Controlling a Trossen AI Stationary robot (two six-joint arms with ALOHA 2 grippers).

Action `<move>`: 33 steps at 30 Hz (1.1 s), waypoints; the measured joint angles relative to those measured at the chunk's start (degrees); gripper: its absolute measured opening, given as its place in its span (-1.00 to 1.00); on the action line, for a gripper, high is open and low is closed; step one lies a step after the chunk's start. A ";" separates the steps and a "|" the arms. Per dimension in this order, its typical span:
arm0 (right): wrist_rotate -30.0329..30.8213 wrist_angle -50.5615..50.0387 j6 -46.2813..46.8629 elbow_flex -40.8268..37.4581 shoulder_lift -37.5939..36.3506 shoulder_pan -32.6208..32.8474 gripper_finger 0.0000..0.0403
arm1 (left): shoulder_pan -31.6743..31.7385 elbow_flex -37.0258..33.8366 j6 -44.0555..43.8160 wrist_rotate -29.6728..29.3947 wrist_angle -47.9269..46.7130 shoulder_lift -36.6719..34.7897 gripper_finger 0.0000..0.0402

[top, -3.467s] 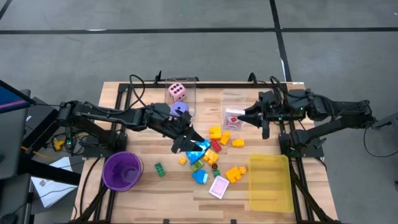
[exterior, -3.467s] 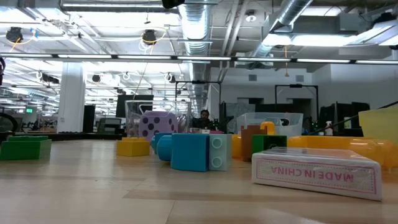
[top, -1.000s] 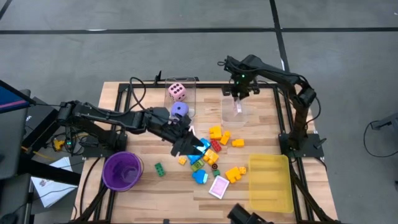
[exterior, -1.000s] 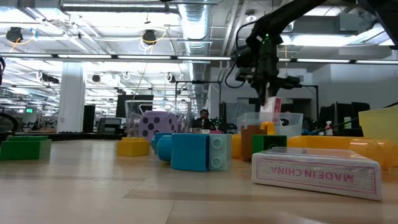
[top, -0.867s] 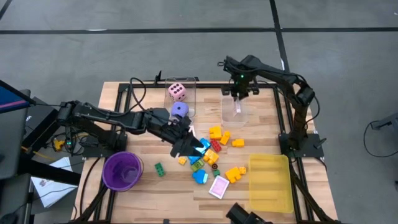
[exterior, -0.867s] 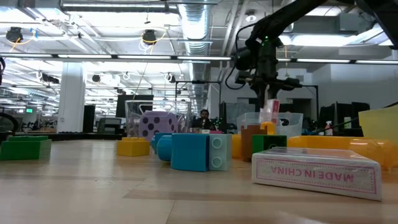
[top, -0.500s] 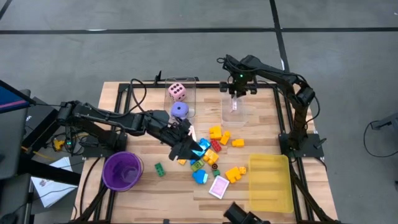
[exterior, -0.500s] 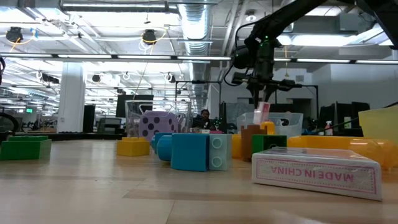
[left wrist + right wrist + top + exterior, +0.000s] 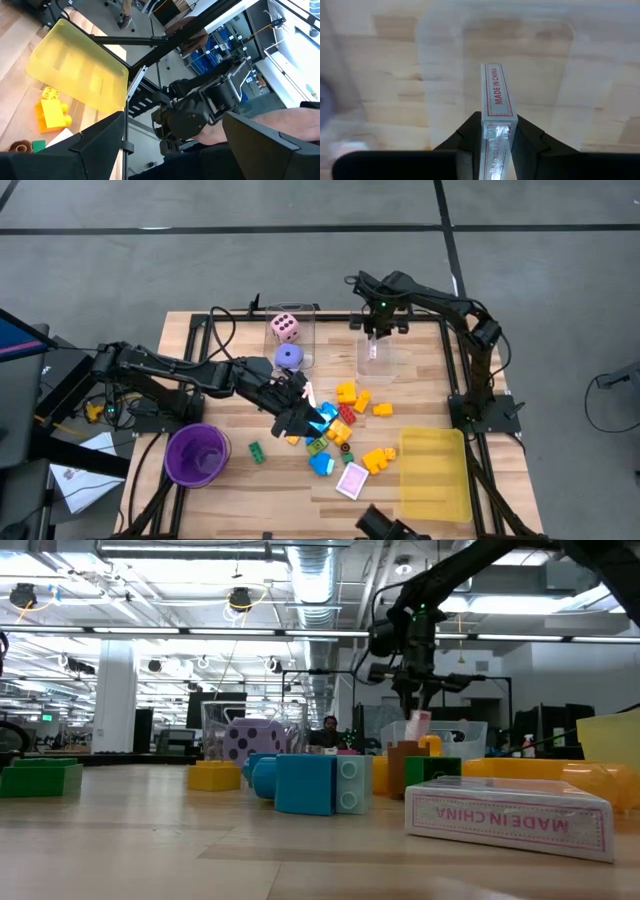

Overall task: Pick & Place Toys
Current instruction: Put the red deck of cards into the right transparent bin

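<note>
My right gripper (image 9: 374, 340) is at the table's far side, shut on a pink-white card pack (image 9: 495, 100) over a clear box (image 9: 376, 362). It also shows in the low view (image 9: 416, 708). My left gripper (image 9: 303, 420) is open, high over the left side of the toy pile (image 9: 342, 425) of yellow, blue, green and red blocks. In the left wrist view (image 9: 172, 117) nothing shows between its fingers. A second card pack (image 9: 352, 480) lies flat near the table's near edge. A pink die (image 9: 285, 328) and a purple die (image 9: 289, 357) sit at the far left of the pile. My right gripper pinches the card pack by its two broad faces (image 9: 496, 131) between the two fingers (image 9: 470, 132), at the pack's upper end. The fingers come from above, pointing down. The pack stands on edge below them, lifted clear, its lower end (image 9: 417, 726) about level with the clear box's rim.
A purple round cup (image 9: 197, 455) stands at the near left. A yellow tray (image 9: 435, 473) lies at the near right. A second clear box (image 9: 297, 330) holds the pink die. A dark object (image 9: 385, 525) shows at the near edge.
My right gripper, still shut on the card pack, has moved a little toward the table's left edge and down toward the clear box. The pack has come lower with it.
</note>
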 joint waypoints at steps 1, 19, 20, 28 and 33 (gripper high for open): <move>0.02 -0.55 -0.30 0.65 0.55 0.15 -0.66 | 0.00 0.00 -0.35 -0.01 0.02 0.00 0.66; 1.97 -6.04 -3.43 11.16 8.67 1.66 -0.67 | -1.14 -0.02 -2.38 -0.04 0.02 0.00 0.66; 1.99 -5.81 -3.05 10.90 8.63 1.58 -0.67 | -1.14 0.00 -2.38 -0.02 0.02 0.00 0.66; 1.86 -6.46 -1.08 8.94 8.65 1.01 -0.67 | -1.14 -0.02 -2.38 -0.03 0.02 0.00 0.66; 1.68 -4.92 0.88 8.98 8.63 1.05 -0.67 | -1.14 -0.02 -2.38 -0.02 0.02 0.00 0.66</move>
